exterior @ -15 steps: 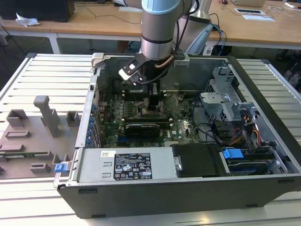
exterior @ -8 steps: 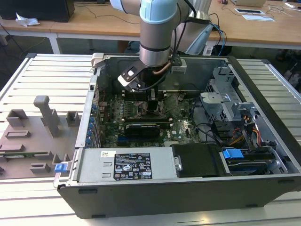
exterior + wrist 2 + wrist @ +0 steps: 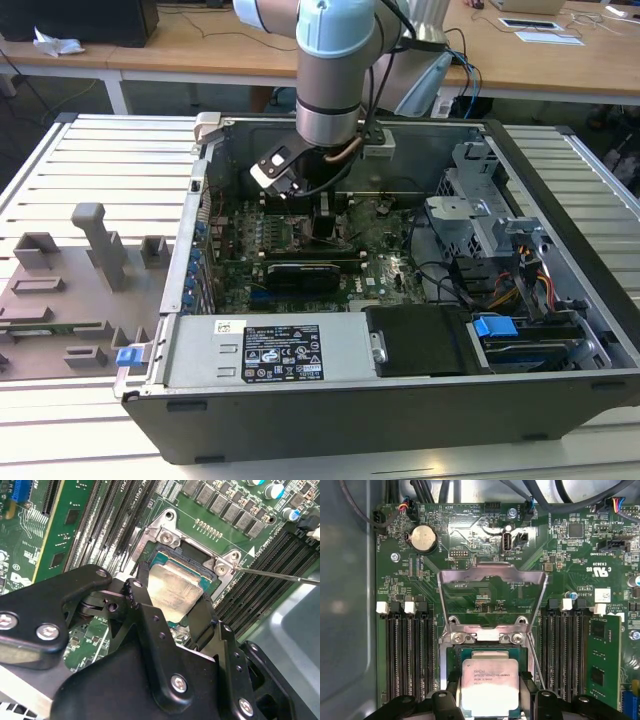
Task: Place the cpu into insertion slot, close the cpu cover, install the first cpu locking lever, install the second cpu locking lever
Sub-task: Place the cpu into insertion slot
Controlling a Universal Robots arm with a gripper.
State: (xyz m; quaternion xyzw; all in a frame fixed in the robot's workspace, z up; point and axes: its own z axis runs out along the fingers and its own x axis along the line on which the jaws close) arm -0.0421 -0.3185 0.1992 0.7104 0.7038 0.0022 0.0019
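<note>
An open computer case [image 3: 300,425] lies flat on a slatted metal counter [image 3: 110,160], with wooden desks [image 3: 200,55] beyond it toward twelve o'clock in the exterior view. A set of grey holder blocks [image 3: 95,240] stands on the counter at the case's nine o'clock, the exterior view's left. One power supply [image 3: 270,350] runs along the case's six o'clock edge. The one arm [image 3: 335,80] drops in from twelve o'clock onto the green motherboard [image 3: 385,235]. In both wrist views the jaws are partly closed, and their two black fingers [image 3: 140,597] press against opposite edges of the one cpu [image 3: 490,685] [image 3: 175,587], holding it. The cpu sits between them, directly over the one insertion slot [image 3: 485,654] [image 3: 172,559], whose dark frame shows just past the chip. Whether the chip is fully seated cannot be told. The one cpu cover [image 3: 492,571] is swung up and open, hinged at the slot's far side from the jaws, and the board shows through its cut-out. One thin lever rod [image 3: 280,575] angles away from a corner of the slot. One coin battery [image 3: 423,538] sits on the board beyond the cover.
</note>
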